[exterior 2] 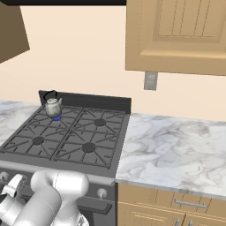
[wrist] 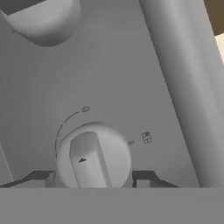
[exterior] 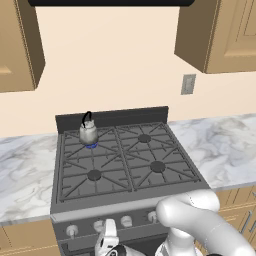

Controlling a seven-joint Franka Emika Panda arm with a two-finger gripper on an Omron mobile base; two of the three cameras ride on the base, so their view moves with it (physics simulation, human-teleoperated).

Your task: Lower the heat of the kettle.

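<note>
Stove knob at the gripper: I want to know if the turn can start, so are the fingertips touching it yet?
Cannot tell. In the hand view the fingertips flank the stove knob closely, but the grey band hides where they meet.

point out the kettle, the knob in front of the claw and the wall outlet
kettle (exterior: 88,133): left base view, on its rounded metal body.
knob (wrist: 93,158): hand view, on its raised centre grip.
wall outlet (exterior 2: 150,80): right base view, on the middle of its plate.

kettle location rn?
The kettle sits on the stove's rear-left burner over a blue flame, in front of the dark backguard, in both base views.
</note>
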